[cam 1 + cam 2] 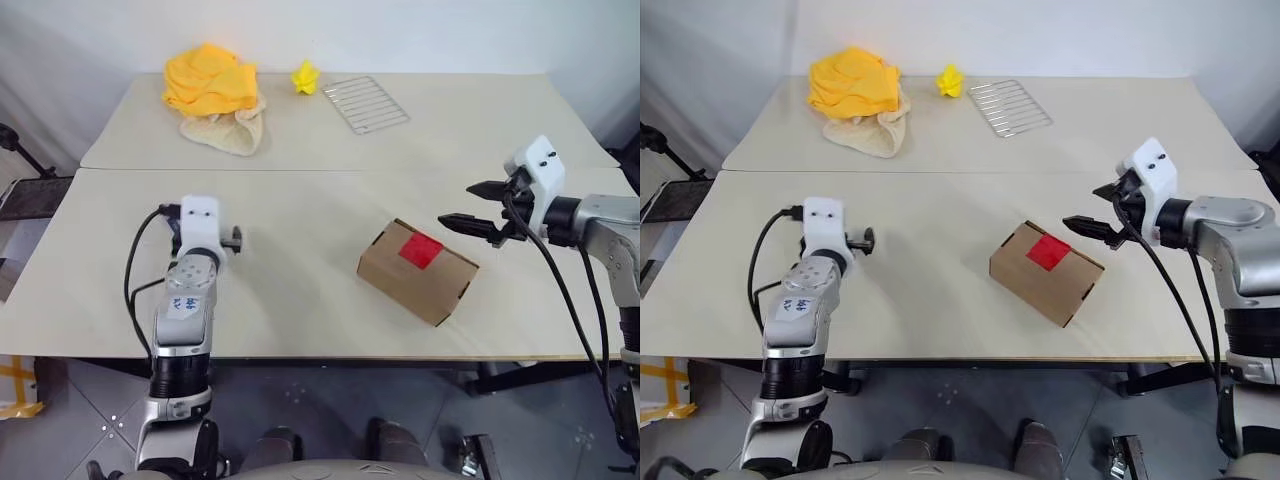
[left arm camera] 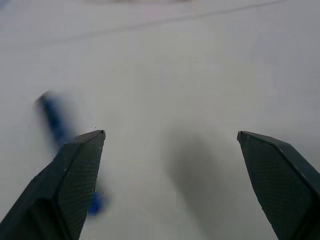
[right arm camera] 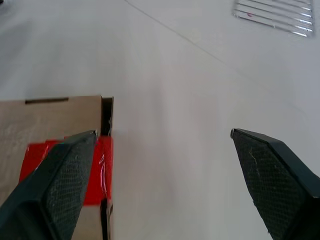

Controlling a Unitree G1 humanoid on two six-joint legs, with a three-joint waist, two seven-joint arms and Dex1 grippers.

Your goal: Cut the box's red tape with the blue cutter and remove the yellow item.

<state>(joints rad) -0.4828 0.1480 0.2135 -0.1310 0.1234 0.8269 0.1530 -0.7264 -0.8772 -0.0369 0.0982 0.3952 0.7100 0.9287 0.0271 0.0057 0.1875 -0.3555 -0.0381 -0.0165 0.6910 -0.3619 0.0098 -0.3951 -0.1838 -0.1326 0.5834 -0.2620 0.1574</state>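
The box (image 1: pixel 415 272), a small brown carton, lies tilted on the near table, right of centre. The red tape (image 1: pixel 420 250) is a patch on its top face. My right gripper (image 1: pixel 478 207) hovers open just right of the box, its fingers pointing at the taped edge. In the right wrist view the red tape (image 3: pixel 35 152) runs across the flap seam behind one finger. My left gripper (image 2: pixel 170 133) is open over the left half of the table, nothing between its fingers. The blue cutter (image 2: pixel 54 121) lies on the table, partly behind one finger. The yellow item is on the far table.
An orange-yellow cloth heap (image 1: pixel 210 80) on a cream cloth (image 1: pixel 228 132), a small spiky yellow lump (image 1: pixel 305 77) and a wire rack (image 1: pixel 365 103) sit on the far table. A seam (image 1: pixel 350 171) joins the two tables. The near edge (image 1: pixel 300 355) runs below the box.
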